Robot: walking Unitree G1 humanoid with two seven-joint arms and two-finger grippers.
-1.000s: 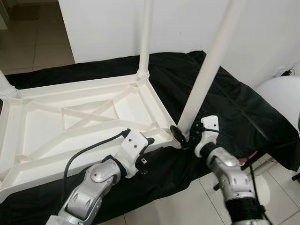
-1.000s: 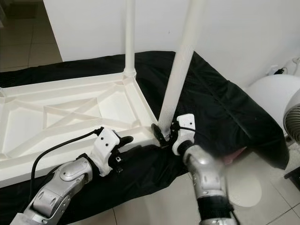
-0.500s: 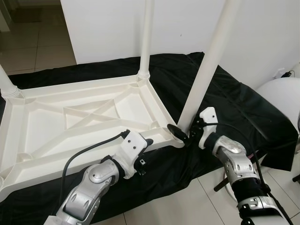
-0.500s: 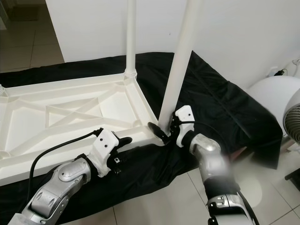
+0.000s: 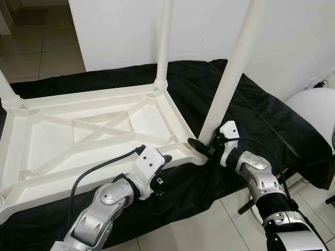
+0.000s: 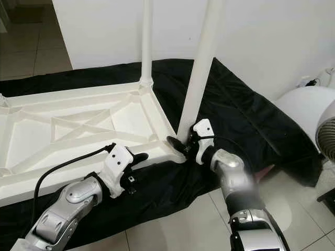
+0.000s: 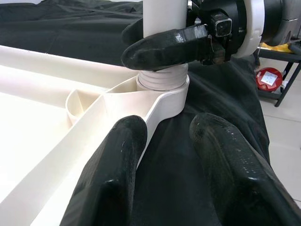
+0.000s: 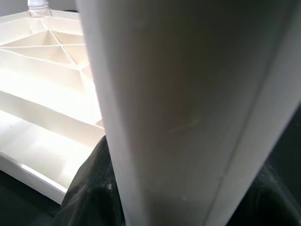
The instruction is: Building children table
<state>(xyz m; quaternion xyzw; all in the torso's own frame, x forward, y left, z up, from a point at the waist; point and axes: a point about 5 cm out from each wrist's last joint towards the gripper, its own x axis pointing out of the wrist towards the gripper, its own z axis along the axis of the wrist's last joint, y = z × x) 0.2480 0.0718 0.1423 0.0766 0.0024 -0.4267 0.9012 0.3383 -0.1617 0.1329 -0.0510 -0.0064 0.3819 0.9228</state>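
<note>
right gripper point(image 5: 207, 148) is clamped on the near leg point(image 5: 230, 78) at its corner socket; left gripper point(image 7: 164, 146), fingers apart, braces the tabletop point(image 5: 94, 136) rim. the leg looks tilted, so turning it could cross-thread or slip.

The table top point(image 5: 94, 130) and its legs point(image 5: 230, 83) are plain white. The cloth point(image 5: 261, 120) under them is black. The floor tiles point(image 5: 42, 47) are beige.

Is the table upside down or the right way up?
Upside down. The white table lies on the black cloth, its ribbed underside showing and its legs pointing up.
</note>
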